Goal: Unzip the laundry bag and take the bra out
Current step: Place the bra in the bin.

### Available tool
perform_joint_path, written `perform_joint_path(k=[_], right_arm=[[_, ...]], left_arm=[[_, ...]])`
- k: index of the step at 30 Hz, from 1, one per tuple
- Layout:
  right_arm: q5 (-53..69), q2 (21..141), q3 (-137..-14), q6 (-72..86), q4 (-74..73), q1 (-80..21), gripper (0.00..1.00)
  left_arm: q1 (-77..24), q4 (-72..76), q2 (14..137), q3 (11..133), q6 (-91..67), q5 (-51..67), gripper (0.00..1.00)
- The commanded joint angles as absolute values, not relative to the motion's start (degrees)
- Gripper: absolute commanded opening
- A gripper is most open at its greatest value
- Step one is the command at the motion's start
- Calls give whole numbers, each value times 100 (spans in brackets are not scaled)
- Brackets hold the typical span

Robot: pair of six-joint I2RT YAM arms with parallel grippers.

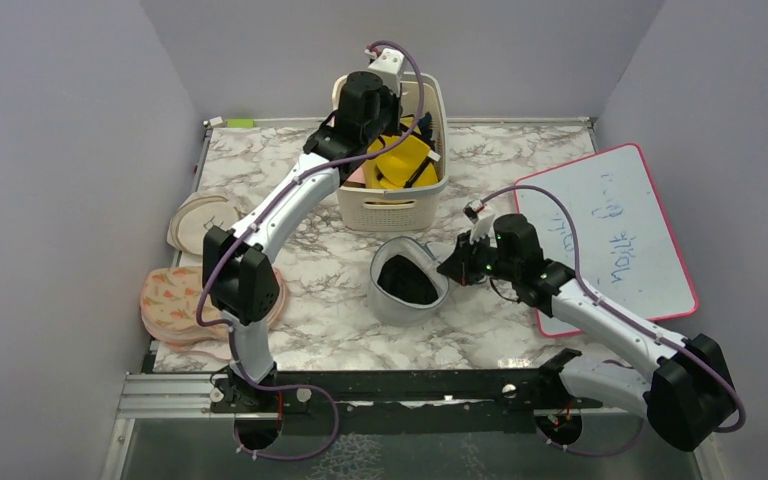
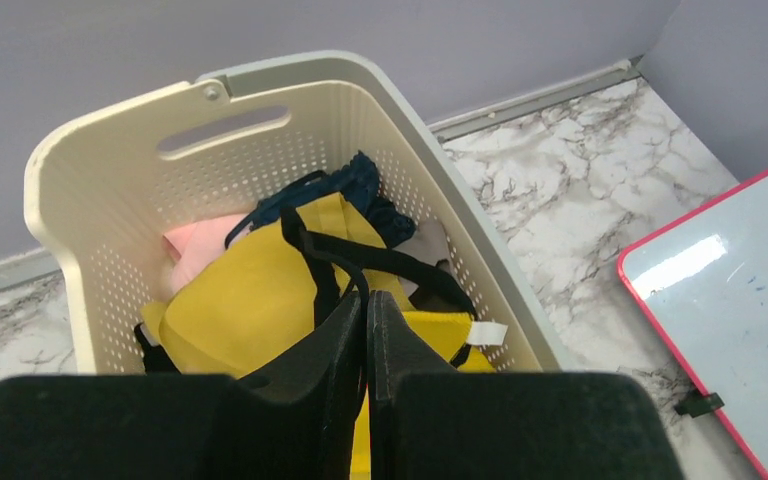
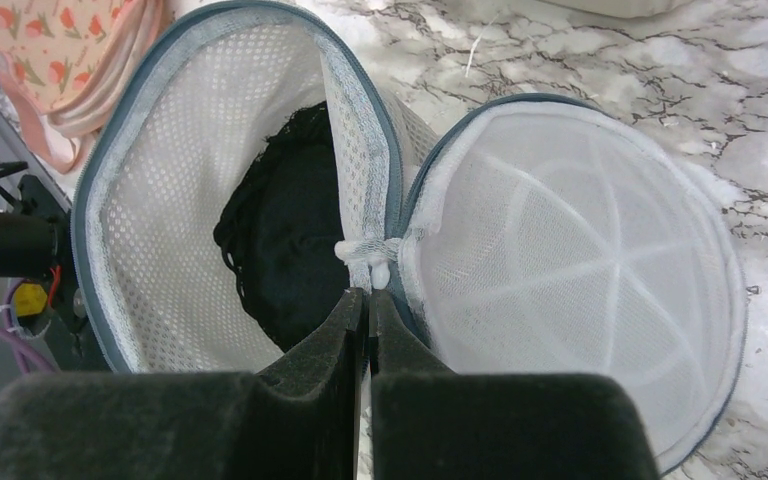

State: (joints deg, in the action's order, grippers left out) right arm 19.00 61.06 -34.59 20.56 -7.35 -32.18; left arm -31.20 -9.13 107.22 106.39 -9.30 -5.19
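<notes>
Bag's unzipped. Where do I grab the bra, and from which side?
Pinch the bunched fabric in the middle of the bra, coming straight in through the open mouth of the bag. It lies crumpled against the mesh floor, no strap showing, and the lid is folded aside. The right end effector is shut on the hinge seam, so the left end effector likely suits.

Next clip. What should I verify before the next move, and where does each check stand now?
1. Is the laundry bag unzipped, lid folded aside: ok.
2. Is the bra out: not ok, it lies inside the bag.
3. Does the right gripper pinch the bag's seam: ok.
4. Is the left gripper free: cannot tell, it is shut over the basket with a black strap at its tips.
</notes>
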Motion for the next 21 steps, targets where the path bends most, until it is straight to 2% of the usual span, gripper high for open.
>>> perform_joint_path(k=[1,2,3,6,7,8,9,12,21], right_arm=[[2109,6244,-3707,1874,-801,-3234,1],[2102,6235,-3698,1868,-801,-3234,1],[2079,6209,-3677,1876,-788,-3234,1],[1996,6171,-3627,1948,-737,-3233,1],[1969,6174,-3648,1979,-774,-3234,1],[1949,6195,-3667,2001,-823,-3234,1],[1943,6211,-3685,2023,-849,-3234,1],[1967,6229,-3638,2018,-768,-3234,1],[1958,6396,-3825,1899,-905,-3234,1]], left_arm=[[-3103,-1119,10071,10278,-1078,-640,0],[-3103,-1062,9963,10138,-1081,-601,0],[-3103,-1022,9854,9989,-1081,-584,6],[-3102,-1078,9562,9770,-1007,-624,43],[-3103,-1141,9482,9741,-976,-684,58],[-3103,-1176,9409,9700,-949,-771,80],[-3103,-1218,9332,9656,-927,-910,92],[-3103,-1290,9109,9479,-905,-1005,99],[-3103,-1660,8274,8704,-1036,-413,99]])
